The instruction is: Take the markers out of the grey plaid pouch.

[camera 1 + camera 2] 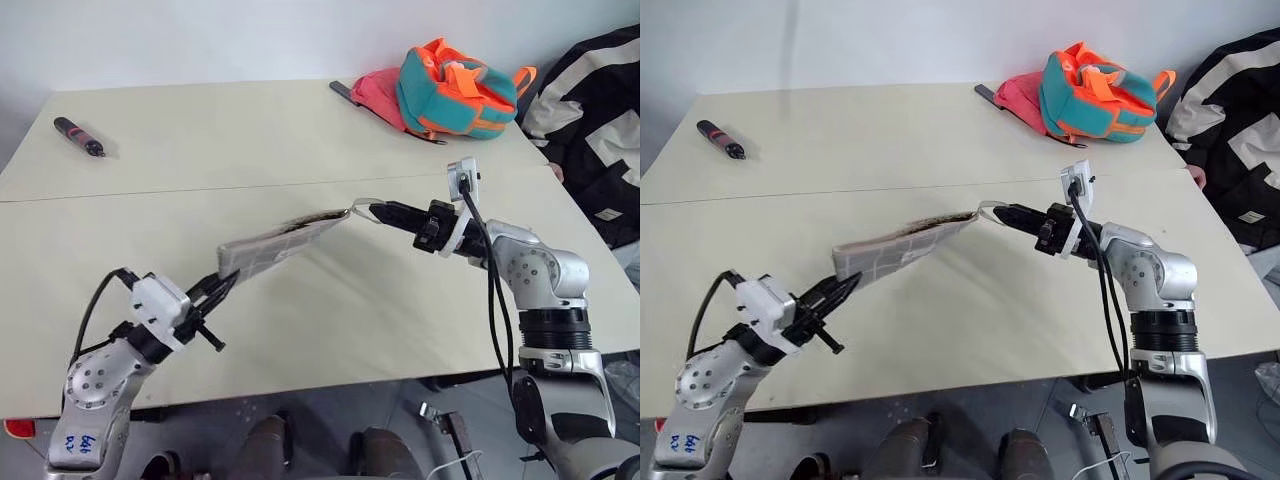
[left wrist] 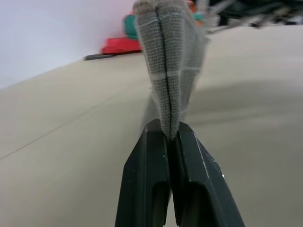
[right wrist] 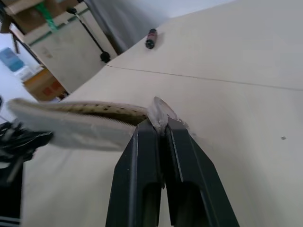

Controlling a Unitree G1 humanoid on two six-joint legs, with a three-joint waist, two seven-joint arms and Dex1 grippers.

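Both tools (image 1: pixel 222 287) (image 1: pixel 372 211) clamped on the grey plaid pouch (image 1: pixel 283 243), aloft.

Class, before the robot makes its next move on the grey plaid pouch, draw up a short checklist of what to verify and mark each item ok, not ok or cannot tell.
1. Left gripper shut on one end of the grey plaid pouch: ok.
2. Right gripper shut on the zipper pull at the other end: ok.
3. Pouch held off the table, between both grippers: ok.
4. Zipper opened along the top edge: cannot tell how far.
5. Markers inside the pouch: cannot tell.
6. Dark pen-like tool and backpack lie far from the pouch: ok.
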